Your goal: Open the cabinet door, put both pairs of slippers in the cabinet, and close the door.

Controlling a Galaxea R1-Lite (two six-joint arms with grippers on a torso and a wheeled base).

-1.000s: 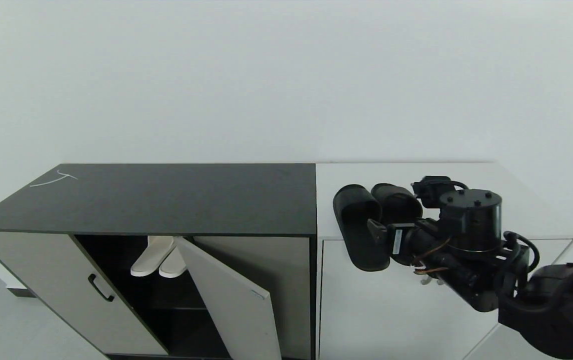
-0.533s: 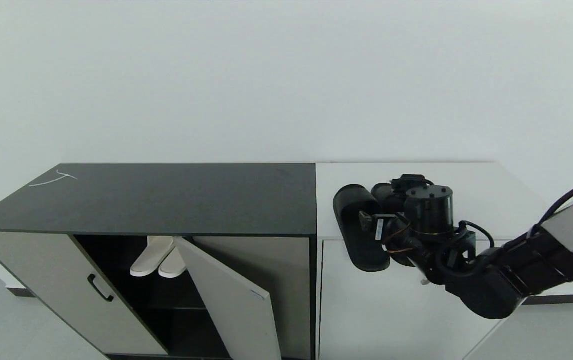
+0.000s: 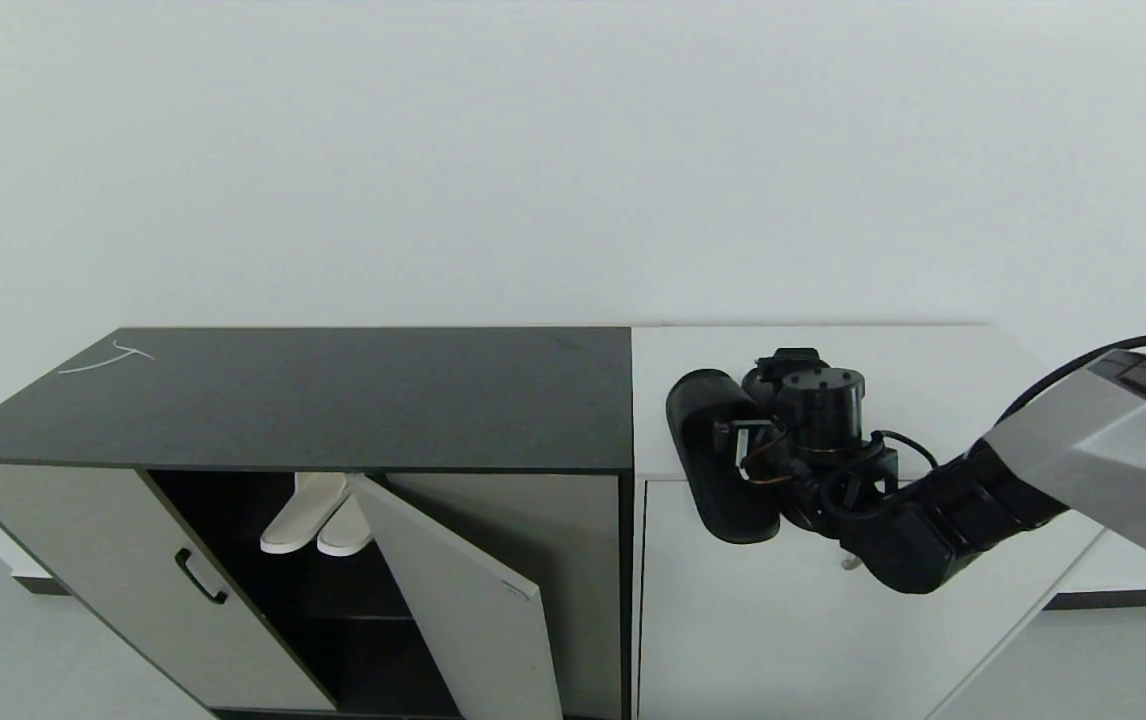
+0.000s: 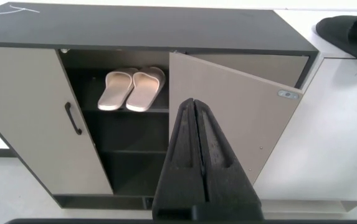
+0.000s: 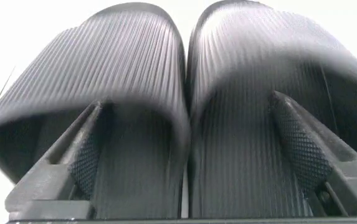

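White slippers (image 3: 318, 512) far ends hidden under cabinet (image 3: 333, 400) top; cabinet base cropped.

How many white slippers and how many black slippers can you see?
Cream-white smooth slippers: 2
Black ribbed rubber slippers: 2
Total: 4 slippers

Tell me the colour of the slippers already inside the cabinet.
Cream; the slippers show best in the left wrist view.

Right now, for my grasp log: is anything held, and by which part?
Nothing yet: right gripper fingers open, one under each strap of the black slippers; left gripper shut, empty.
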